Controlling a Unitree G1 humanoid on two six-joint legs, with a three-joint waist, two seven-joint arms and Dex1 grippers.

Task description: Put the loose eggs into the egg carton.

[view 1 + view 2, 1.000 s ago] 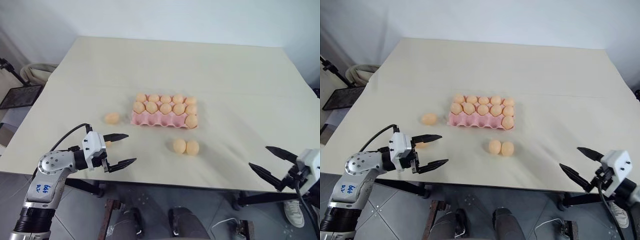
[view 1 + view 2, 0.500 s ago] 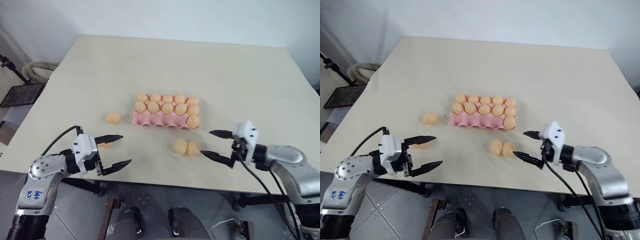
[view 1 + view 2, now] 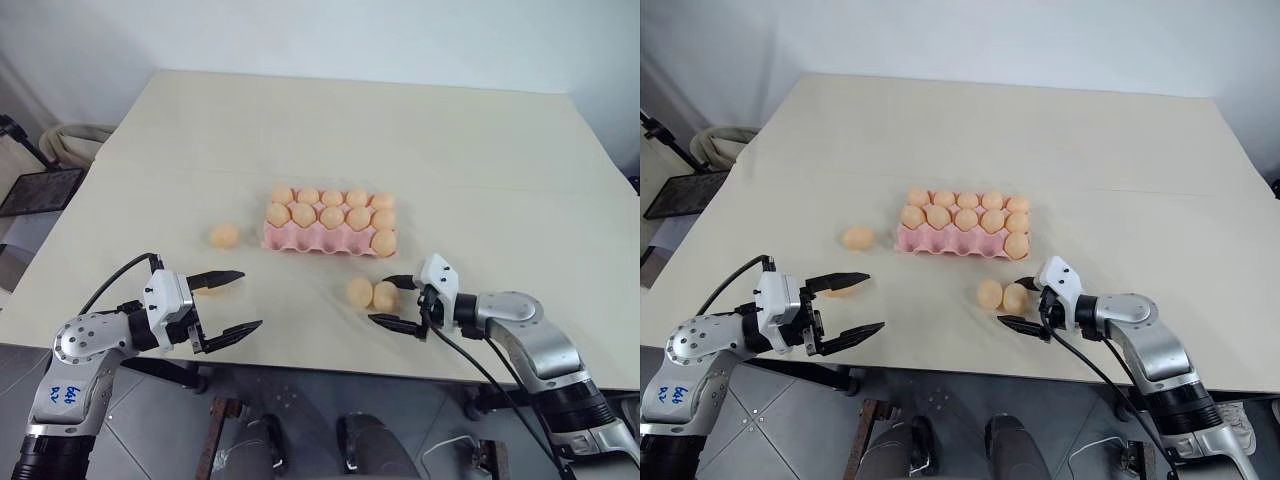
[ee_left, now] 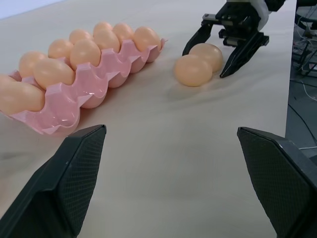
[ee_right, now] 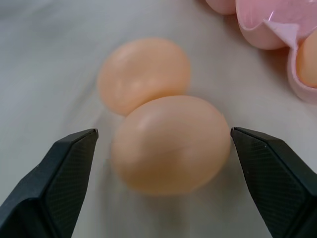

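Here, the right gripper (image 3: 392, 301) is seen with its fingers spread wide — one on either side of the nearer egg (image 5: 171, 144) of a touching pair, just in front of the egg carton (image 3: 330, 236) on the bench (image 3: 480, 160). A third loose egg (image 3: 224, 236) lies left of the carton. The left gripper (image 3: 231, 303) is held released, empty.

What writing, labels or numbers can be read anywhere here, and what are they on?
Blue handwritten marks on the silver casing of the robot's left arm: too small and blurred to read for certain.
The pale orange-tan oval eggs, the pink moulded egg carton, the cream table and both black-fingered grippers, left and right: no writing visible.
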